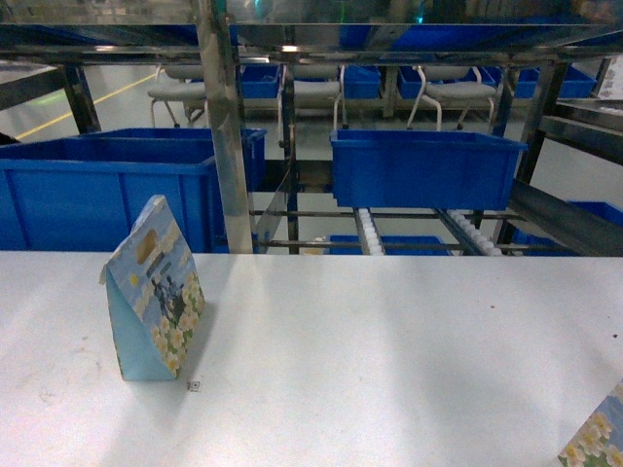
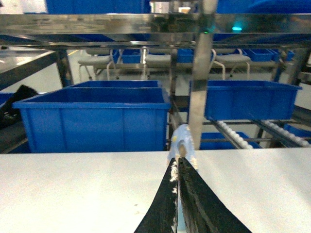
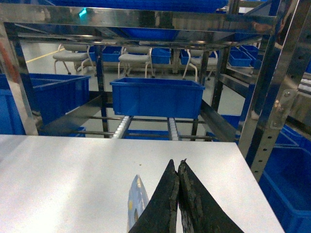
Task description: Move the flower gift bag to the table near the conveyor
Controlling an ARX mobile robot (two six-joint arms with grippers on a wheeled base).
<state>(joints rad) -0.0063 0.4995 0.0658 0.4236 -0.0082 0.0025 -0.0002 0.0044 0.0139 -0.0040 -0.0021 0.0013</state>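
The white table (image 1: 389,350) is stretching in front of the steel roller conveyor (image 1: 370,232). The flower gift bag (image 1: 154,292) is standing upright near its left side. Both grippers, left (image 2: 178,162) and right (image 3: 178,165), are sitting pinched closed, gripping nothing. A careless nudge could be toppling this tall, narrow bag.

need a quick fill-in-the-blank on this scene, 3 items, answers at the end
1. In the head view the flower bag stands on the table's ___ side.
2. The bin resting on the conveyor is ___ in colour.
3. Open or shut: the left gripper and right gripper both have their fingers ___, holding nothing.

Missing words: left; blue; shut
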